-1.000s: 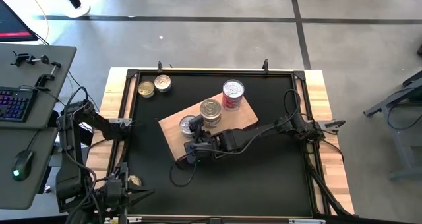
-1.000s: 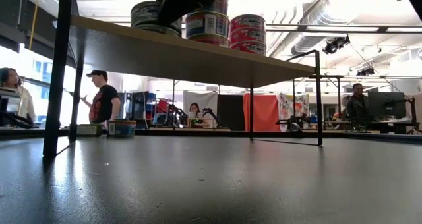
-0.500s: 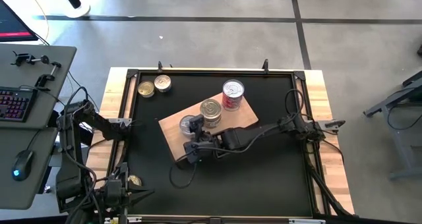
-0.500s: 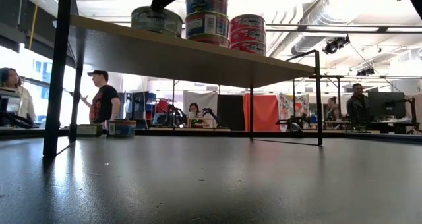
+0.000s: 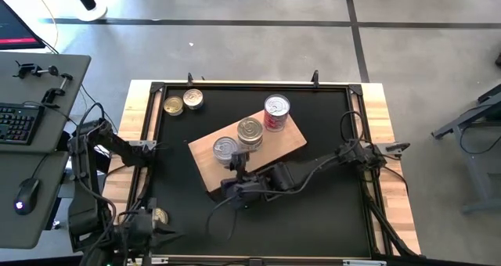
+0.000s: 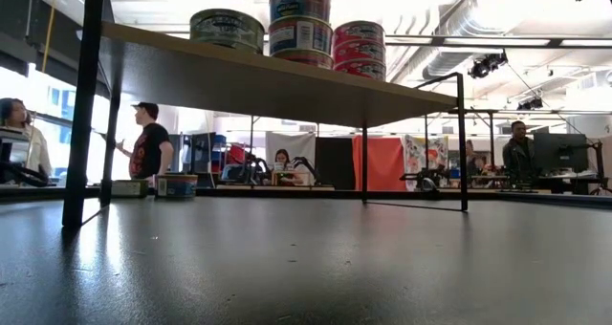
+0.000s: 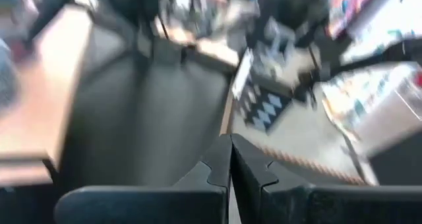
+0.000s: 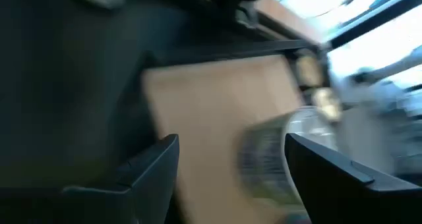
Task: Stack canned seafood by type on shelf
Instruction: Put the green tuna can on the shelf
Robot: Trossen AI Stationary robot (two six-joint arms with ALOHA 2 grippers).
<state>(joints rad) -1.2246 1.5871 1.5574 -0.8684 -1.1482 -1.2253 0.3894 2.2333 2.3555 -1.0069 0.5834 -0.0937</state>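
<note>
The shelf [image 5: 246, 149] is a light-brown board on thin dark legs in the middle of the black table. Three lots of canned seafood stand on it. These are a tall red-labelled stack [image 5: 276, 112], a gold-topped stack [image 5: 250, 131] and a flat silver tin [image 5: 225, 149]. Two more tins [image 5: 173, 106] [image 5: 192, 99] lie on the table at the far left, and one [image 5: 160, 216] lies near the front left. My right gripper [image 5: 237, 168] hangs open just on the near side of the silver tin [image 8: 270, 165]. My left gripper [image 7: 231, 165] is shut at the table's near left corner.
The black table has a raised frame [image 5: 156, 90] around it. Seen level, the shelf [image 6: 277, 81] stands high on its legs with open room beneath. People and desks show in the room beyond. A keyboard and a mouse lie on a side desk [image 5: 31, 141] to the left.
My right gripper has drawn back from the silver tin toward the table's near edge. It rose and rolled as it went, and it stayed open. The tin stays flat on the shelf's left end, and the gripper has left the low view.
</note>
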